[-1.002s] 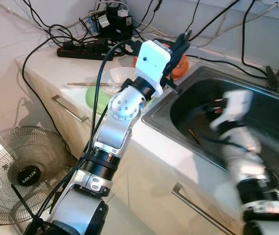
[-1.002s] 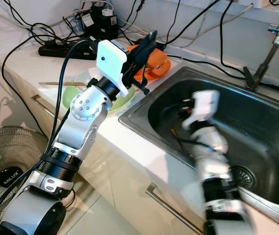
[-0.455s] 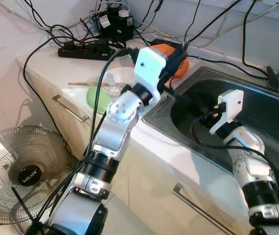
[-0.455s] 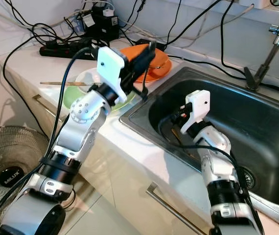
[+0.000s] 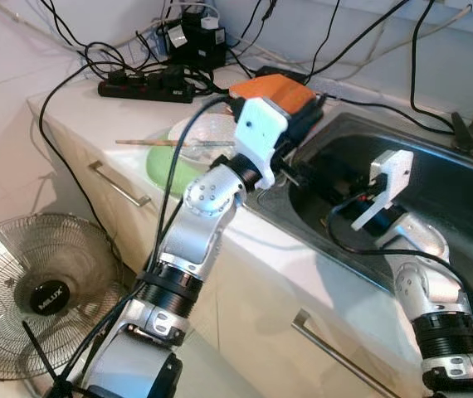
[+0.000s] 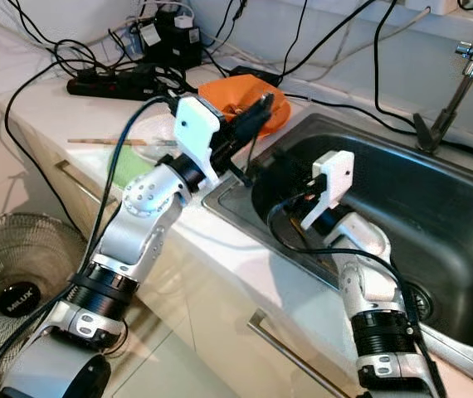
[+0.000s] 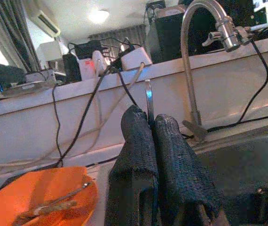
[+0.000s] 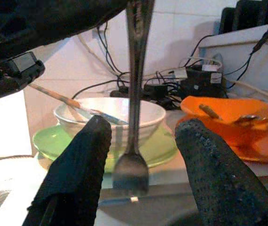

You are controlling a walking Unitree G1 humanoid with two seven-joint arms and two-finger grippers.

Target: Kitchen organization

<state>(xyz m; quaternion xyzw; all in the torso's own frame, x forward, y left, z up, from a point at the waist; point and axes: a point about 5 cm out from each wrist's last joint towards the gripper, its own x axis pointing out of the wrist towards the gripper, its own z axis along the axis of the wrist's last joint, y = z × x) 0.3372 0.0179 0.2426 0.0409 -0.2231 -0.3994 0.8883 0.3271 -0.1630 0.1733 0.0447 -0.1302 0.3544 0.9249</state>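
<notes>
A white bench (image 5: 70,116) runs along a kitchen wall, with a steel sink (image 6: 436,207) set into it on the right. The left gripper (image 7: 153,129) hovers over the sink's near left corner, its two black fingers pressed together on the handle of a metal utensil (image 8: 134,94), likely a fork or spoon; the end is too blurred to tell. The utensil hangs down toward the basin, probably on its way in for washing. The right gripper (image 8: 138,136) reaches roughly level from above the sink, fingers spread wide on either side of the hanging utensil without touching it, seemingly ready to take it over. On the bench to the left sit a white bowl (image 8: 109,117) on a green plate (image 5: 168,170), a chopstick (image 5: 149,143) laid across the bowl, and farther back an orange plate (image 6: 241,95). Black cables (image 5: 104,62) trail along the wall.
</notes>
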